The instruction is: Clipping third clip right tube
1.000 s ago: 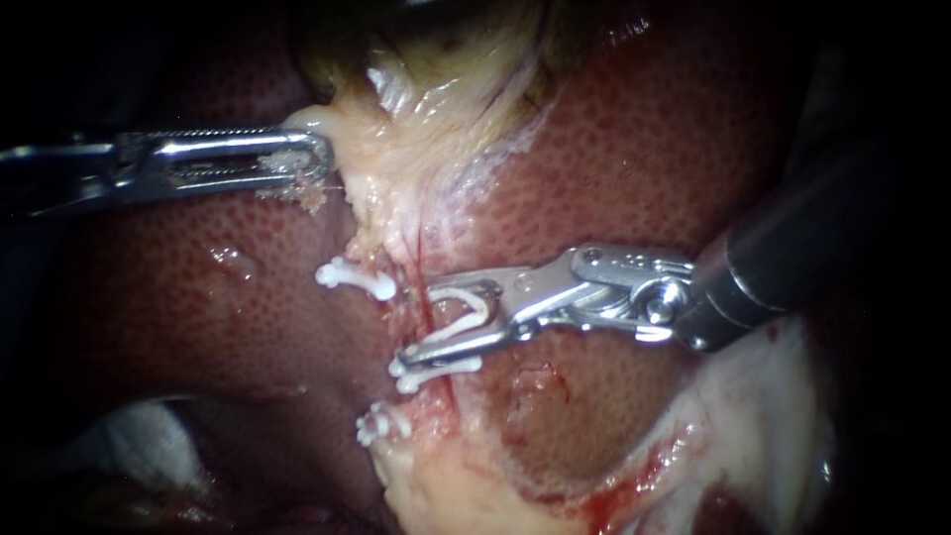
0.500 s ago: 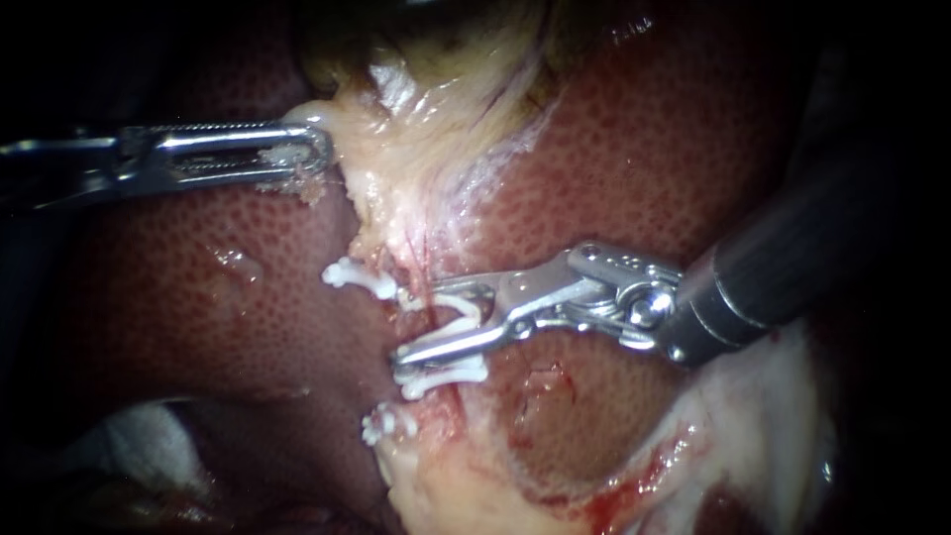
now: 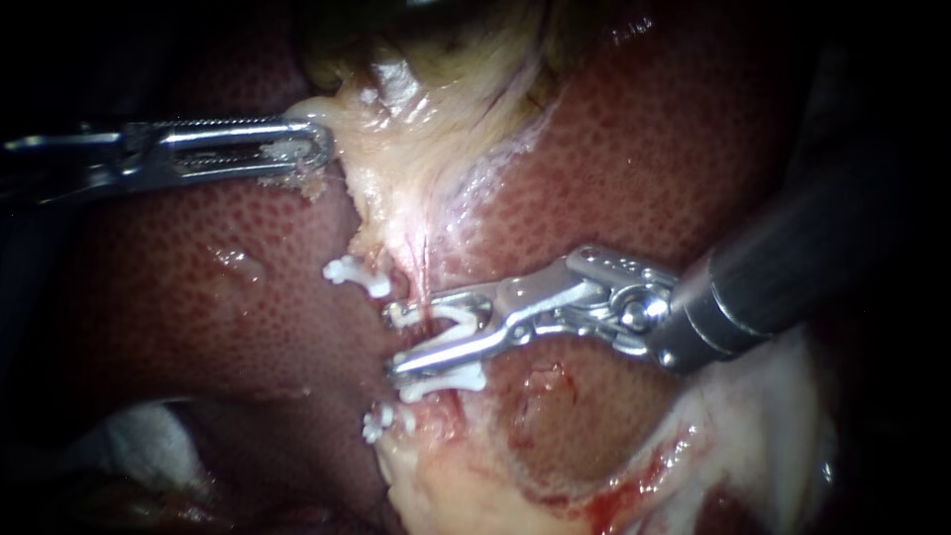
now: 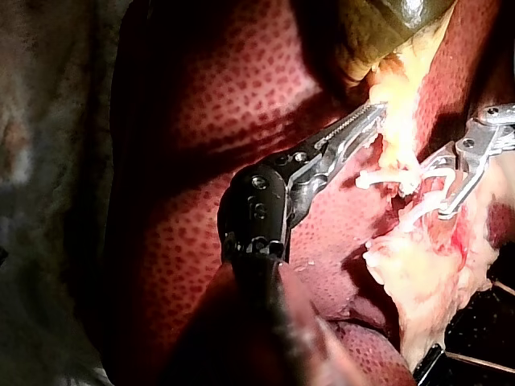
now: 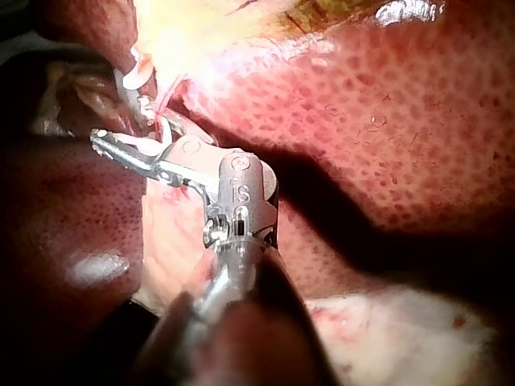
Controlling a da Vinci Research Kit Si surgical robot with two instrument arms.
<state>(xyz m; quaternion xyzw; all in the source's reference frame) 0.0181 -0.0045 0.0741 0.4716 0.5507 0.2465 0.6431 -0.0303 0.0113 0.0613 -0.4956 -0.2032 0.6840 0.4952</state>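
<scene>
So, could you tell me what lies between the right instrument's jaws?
The right instrument holds a white clip there, straddling the thin tube; the endoscope view shows it.

I lose the tube (image 3: 426, 263) where my right instrument (image 3: 416, 332) and the clip (image 3: 458, 319) gripped in its jaws cover it. My left instrument (image 3: 315, 154), closed on pale tissue (image 3: 396, 139), is cut off at the left edge. The nearest clip (image 3: 378, 424) is half buried.
</scene>
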